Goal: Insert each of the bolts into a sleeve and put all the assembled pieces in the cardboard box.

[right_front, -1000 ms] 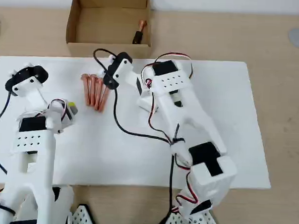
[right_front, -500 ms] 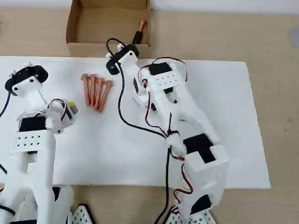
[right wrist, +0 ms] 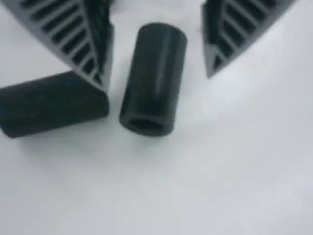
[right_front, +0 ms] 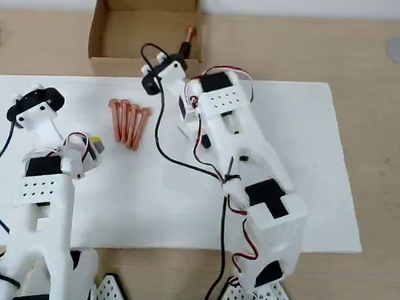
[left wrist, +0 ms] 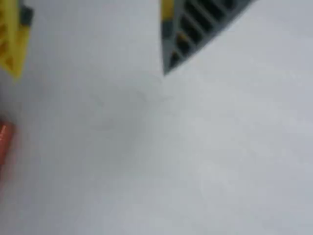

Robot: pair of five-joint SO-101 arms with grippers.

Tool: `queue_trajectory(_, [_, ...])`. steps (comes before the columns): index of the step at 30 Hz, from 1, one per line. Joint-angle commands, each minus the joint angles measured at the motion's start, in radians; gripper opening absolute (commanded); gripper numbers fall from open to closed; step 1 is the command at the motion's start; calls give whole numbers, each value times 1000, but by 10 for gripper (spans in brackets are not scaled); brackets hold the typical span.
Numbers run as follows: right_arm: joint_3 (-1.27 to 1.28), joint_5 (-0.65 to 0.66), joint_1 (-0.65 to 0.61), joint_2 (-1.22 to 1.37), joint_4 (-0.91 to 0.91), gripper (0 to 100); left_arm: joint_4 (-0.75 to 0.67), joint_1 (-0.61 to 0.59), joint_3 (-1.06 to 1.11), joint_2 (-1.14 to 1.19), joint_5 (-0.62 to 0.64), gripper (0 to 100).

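Sleeve (right wrist: 152,78) between parted fingers (right wrist: 73,34) of right end effector (right wrist: 155,77); bolts (right_front: 127,122) on sheet (right_front: 184,209)

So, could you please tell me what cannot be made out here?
Right wrist view: one sleeve runs off the edge.
High view: the right arm covers the sleeves and part of the piece in the box.
Left wrist view: a bolt, blurred, cut off by the edge.

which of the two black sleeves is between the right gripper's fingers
The sleeve showing its open end, lying in the gap of the open right gripper. The other sleeve lies crosswise outside one finger.
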Motion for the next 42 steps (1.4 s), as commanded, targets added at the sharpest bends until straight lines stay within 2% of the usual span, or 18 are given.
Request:
queue_trajectory(1, [-33,0,-24,-7,15,167,-11,17,-46,1,0,207])
queue_trajectory(13, [48,-29,-13,-7,12,167,-8,17,-46,-1,0,207])
queue_trajectory(20, [186,-44,-15,-13,-44,167,-8,17,-46,-1,0,207])
queue_trajectory(42, [232,-15,41,-8,-61,167,-8,17,-46,-1,0,207])
